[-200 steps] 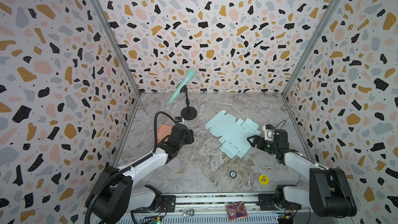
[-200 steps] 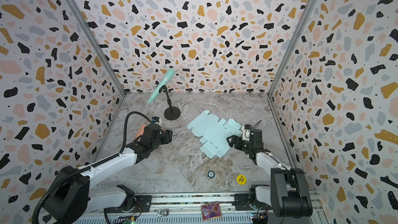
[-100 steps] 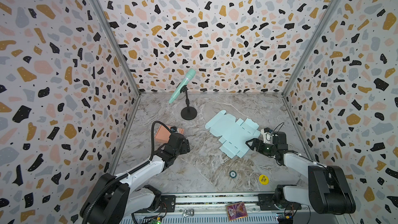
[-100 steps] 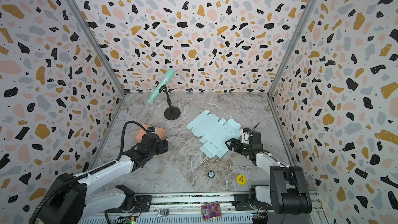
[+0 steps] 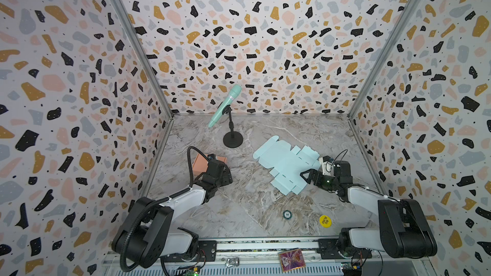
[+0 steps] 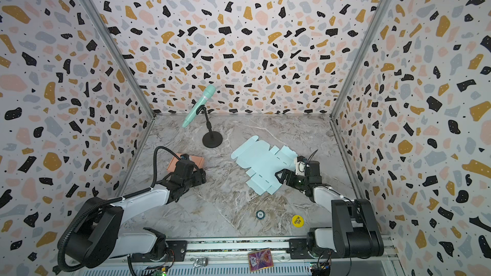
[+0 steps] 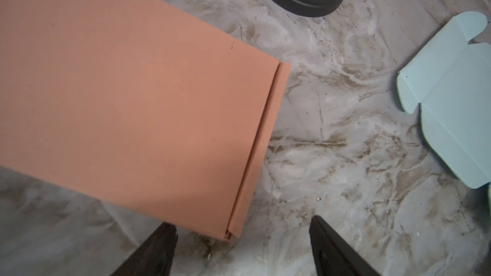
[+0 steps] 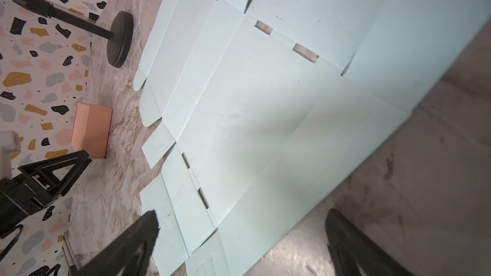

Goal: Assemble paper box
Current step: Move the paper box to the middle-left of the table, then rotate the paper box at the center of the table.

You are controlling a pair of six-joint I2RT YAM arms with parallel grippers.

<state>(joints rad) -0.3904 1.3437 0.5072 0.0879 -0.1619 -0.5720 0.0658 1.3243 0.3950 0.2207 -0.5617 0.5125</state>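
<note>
With the left gripper drawn back, spread and empty, the flat blue box blank at centre right should be approached edge-on by the wide-spread right gripper

Matt pale-blue paper box blank lies on a glossy marble-look table; orange box matt.

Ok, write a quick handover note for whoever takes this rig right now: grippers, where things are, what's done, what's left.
Left gripper: open, empty, beside the folded salmon-pink paper box at the table's left.
Right gripper: open, empty, poised at the near edge of the flat pale-blue cardboard box blank.
Done: pink box looks assembled.
Left: blue blank lies fully unfolded; every fold remains.
</note>
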